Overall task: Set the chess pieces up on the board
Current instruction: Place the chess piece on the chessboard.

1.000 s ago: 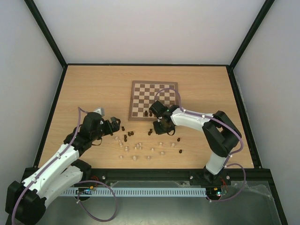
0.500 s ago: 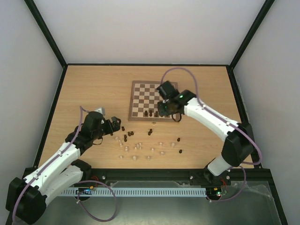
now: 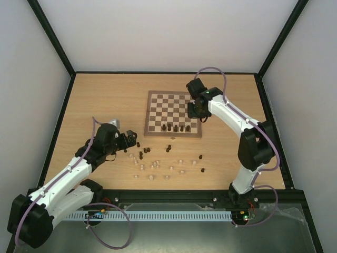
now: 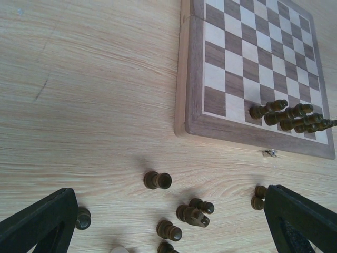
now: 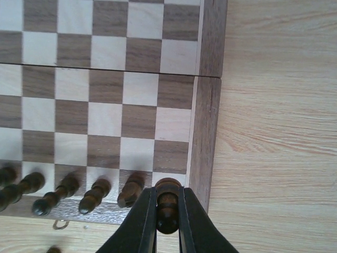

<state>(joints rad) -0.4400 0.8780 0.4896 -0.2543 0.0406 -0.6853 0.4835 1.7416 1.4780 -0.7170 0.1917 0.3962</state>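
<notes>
Right gripper [image 5: 167,196] clamped on a dark piece [image 5: 168,212] over the board [image 3: 158,105]; left gripper [image 3: 129,141] spread wide over the table [image 3: 105,100].

In the top view the right gripper is over the board's 3 o'clock side. Its wrist view shows the held piece by the board's 5 o'clock corner, next to the end of a row of dark pieces [image 5: 68,192] standing along the near edge; whether it touches the board cannot be told. The left gripper sits at 8 o'clock from the board with nothing between its fingers. Loose dark pieces [image 3: 142,154] lie on the table just at its 3 o'clock. Pale pieces [image 3: 163,168] are scattered at 6 o'clock from the board, well apart from it.
</notes>
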